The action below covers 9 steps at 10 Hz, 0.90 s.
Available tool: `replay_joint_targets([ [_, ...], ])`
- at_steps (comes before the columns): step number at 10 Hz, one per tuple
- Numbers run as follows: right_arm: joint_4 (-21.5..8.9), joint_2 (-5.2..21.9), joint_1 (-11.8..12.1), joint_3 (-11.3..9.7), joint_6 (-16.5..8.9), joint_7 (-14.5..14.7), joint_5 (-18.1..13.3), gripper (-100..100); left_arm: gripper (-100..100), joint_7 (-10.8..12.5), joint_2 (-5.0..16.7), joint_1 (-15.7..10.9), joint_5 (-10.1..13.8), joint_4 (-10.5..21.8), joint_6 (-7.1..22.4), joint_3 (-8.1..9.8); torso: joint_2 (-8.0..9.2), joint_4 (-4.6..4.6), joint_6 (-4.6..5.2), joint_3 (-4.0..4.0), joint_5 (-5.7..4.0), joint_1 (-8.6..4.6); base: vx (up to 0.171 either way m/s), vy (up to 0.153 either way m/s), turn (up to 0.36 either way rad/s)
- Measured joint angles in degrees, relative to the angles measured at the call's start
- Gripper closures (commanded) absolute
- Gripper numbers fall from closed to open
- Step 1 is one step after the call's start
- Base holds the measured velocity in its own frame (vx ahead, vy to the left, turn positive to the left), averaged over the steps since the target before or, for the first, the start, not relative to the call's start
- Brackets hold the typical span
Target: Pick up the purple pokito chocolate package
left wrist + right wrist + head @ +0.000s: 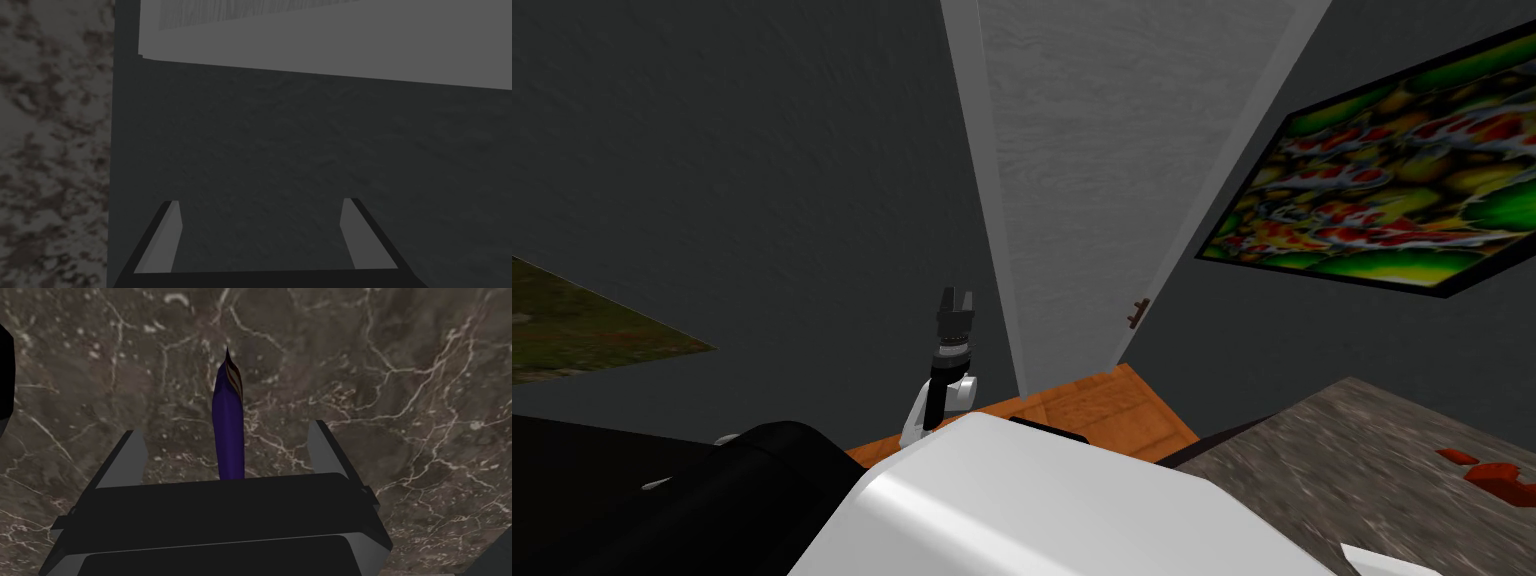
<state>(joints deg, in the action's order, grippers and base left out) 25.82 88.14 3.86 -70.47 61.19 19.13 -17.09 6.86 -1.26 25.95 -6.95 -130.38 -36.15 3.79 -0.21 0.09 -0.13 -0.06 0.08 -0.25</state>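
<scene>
While the purple chocolate package [228, 403] showed us its thin edge against the dark marbled tabletop [400, 363], it sat between the two fingers of our right hand [226, 428]. Those fingers were spread wide and touched neither of its sides. We judged the reach done, with the closing and the lift both left. Our left hand [958, 297] was raised in front of us, its fingers likewise apart and holding nothing.
</scene>
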Motion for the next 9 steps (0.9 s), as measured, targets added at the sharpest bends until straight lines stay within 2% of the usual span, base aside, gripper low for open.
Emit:
replay_joint_targets([
  [1,0.0,0.0,0.0,0.0,0.0,0.0,0.0,-100,0,0.0,0.0,0.0,0.0,0.0,0.0,0.00,-0.05,-0.01,-0.01,-0.03,0.03,0.11,-0.010,-0.014,0.024],
  [3,-0.9,-2.4,0.0,0.6,-1.4,-0.1,-0.6,-100,0,0.0,0.0,0.0,0.0,0.0,0.0,0.00,-0.02,-0.01,-0.01,-0.01,0.01,0.08,-0.017,-0.016,0.013],
  [4,-0.9,-2.5,0.0,0.6,-1.6,-0.1,-0.7,100,0,0.0,0.0,0.0,0.0,0.0,0.0,0.00,-0.04,-0.01,-0.01,-0.02,0.04,0.13,0.000,0.000,0.000],
  [8,-0.8,-2.5,0.1,0.6,-1.5,-0.1,-0.7,100,0,0.0,0.0,0.0,0.0,0.0,0.0,0.00,-0.08,-0.01,-0.04,-0.04,0.03,0.12,0.000,0.000,0.000],
  [9,-0.8,-2.5,0.1,0.6,-1.5,-0.1,-0.7,0,0,0.0,0.0,0.0,0.0,0.0,0.0,0.00,-0.08,-0.01,-0.04,-0.05,0.03,0.12,0.000,0.000,0.000],
])
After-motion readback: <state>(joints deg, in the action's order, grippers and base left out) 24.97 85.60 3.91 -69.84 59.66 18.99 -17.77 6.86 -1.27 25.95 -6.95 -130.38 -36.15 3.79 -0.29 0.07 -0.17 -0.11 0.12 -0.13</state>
